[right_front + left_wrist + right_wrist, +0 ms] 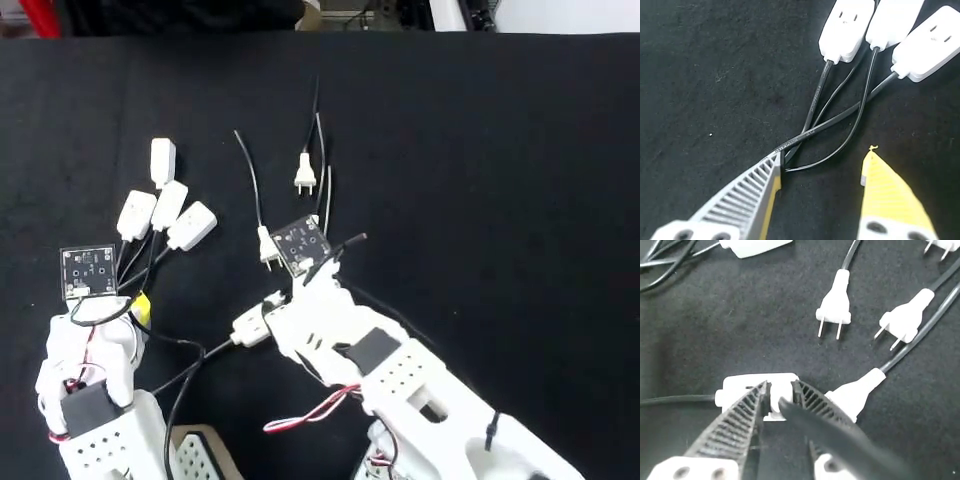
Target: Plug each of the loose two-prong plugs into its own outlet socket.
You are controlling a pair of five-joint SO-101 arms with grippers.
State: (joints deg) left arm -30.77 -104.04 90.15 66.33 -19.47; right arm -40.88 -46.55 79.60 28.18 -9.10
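Left wrist view: black cables (815, 97) cross on the dark counter (705, 75), running between the left end effector's (822, 155) fingers. Four white outlet sockets (168, 203) cluster just ahead of that arm. White two-prong plugs (305, 175) with bare metal prongs lie loose farther up the counter. The left end effector gapes wide and holds nothing, its grey fingertip (772, 167) touching the cables. The right end effector (780, 387) is clamped on a plug at a fifth socket (735, 387), with another plug (855, 390) just beside it, prongs hidden.
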